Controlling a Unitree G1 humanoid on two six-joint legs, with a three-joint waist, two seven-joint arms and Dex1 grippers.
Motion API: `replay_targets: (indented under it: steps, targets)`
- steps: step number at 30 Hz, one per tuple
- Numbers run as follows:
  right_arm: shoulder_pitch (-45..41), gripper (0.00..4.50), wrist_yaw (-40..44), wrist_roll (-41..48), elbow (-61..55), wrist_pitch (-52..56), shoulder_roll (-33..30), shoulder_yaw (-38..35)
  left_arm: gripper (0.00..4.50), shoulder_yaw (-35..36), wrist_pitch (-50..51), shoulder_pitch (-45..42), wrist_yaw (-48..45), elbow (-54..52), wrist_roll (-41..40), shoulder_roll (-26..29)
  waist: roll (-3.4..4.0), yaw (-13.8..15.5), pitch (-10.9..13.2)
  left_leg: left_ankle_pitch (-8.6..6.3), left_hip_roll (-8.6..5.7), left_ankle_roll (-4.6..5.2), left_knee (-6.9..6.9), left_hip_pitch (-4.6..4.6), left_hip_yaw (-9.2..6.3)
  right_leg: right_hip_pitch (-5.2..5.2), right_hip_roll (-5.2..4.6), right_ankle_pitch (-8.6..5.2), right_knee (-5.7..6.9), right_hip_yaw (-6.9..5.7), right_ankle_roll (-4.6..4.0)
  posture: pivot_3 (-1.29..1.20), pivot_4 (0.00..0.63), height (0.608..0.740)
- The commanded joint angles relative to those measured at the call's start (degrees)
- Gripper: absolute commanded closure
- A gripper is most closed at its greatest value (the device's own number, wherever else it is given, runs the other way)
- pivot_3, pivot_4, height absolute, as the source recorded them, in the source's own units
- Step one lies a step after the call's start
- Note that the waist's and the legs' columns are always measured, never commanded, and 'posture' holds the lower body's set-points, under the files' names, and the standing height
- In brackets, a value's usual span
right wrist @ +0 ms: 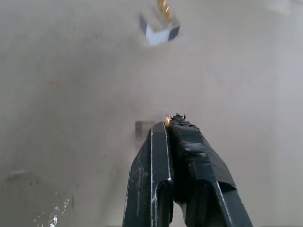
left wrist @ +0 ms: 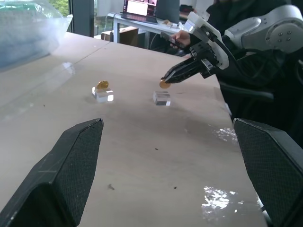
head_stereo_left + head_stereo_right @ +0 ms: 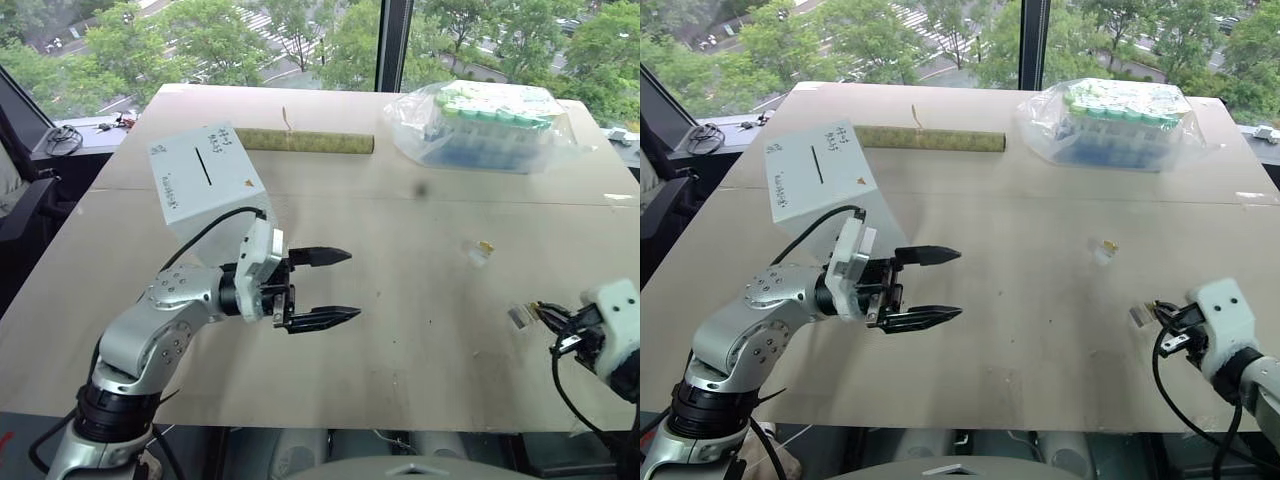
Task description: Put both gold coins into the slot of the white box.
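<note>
Two small shiny gold coins are counted: one (image 2: pixel 164 84) is pinched at the tips of the closed right gripper (image 2: pixel 166 78), the other (image 2: pixel 102 85) rests on a small clear plastic block (image 2: pixel 103 95) on the wooden table (image 3: pixel 400 300). A second clear block (image 2: pixel 162 98) lies just below the held coin. One white cardboard box (image 3: pixel 205 180) with one black slot (image 3: pixel 205 168) stands far left. The left gripper (image 3: pixel 338 286) is spread wide, empty.
</note>
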Motion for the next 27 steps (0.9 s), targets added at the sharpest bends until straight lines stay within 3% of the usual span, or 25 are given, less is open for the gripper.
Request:
replay_targets:
  steps: [1,4,7,11,16,27]
  targets:
    - [-1.5,4.41,2.6,12.5,-4.7,1.1,0.1,-8.2,0.0,2.1,4.1,-1.9,-1.4,1.3,-5.2,0.7,0.0,0.0,0.0,0.0,0.0,0.0,0.0,0.01,-0.01,0.0,0.0,0.0,0.01,0.0,0.0,0.0,0.15,0.74]
    - [-3.7,4.41,1.9,26.9,-7.1,3.3,-2.7,-11.3,0.0,1.4,7.2,-4.8,-3.4,3.4,-8.0,0.3,0.0,0.0,0.0,0.0,0.01,0.0,0.0,0.03,-0.04,0.0,0.02,0.0,0.1,-0.01,0.0,0.0,0.15,0.74]
    - [-8.6,4.5,-3.1,41.2,-8.3,3.0,-8.2,-9.9,0.69,-0.2,10.7,-10.2,-4.5,6.4,-10.6,-1.7,-0.03,0.0,0.0,0.0,0.0,0.0,0.09,0.05,-0.03,0.0,0.03,0.0,0.21,0.01,-0.01,0.0,0.15,0.74]
    - [-18.0,4.5,-11.2,53.3,-7.8,0.3,-14.6,-3.1,2.06,-2.7,13.6,-17.1,-5.1,9.4,-11.7,-5.5,-0.11,0.0,0.0,0.0,-0.04,0.0,0.21,0.02,-0.04,0.01,0.04,0.0,0.25,0.05,-0.01,0.0,0.15,0.74]
    - [-30.0,4.5,-18.0,59.6,-6.7,-2.4,-19.1,7.3,2.06,-5.2,16.2,-25.0,-5.0,12.4,-11.5,-10.7,-0.22,0.0,0.0,0.0,-0.08,0.01,0.37,-0.1,-0.11,0.02,0.07,0.1,0.26,0.06,-0.19,0.0,0.15,0.74]
    - [-39.7,4.5,-20.6,61.0,-5.5,-4.4,-19.3,17.3,2.06,-5.8,18.2,-30.2,-2.4,14.2,-10.7,-15.6,-0.25,-0.1,0.1,0.0,-0.08,0.01,0.38,-0.14,-0.09,0.0,0.1,0.12,0.29,0.12,-0.22,0.0,0.15,0.74]
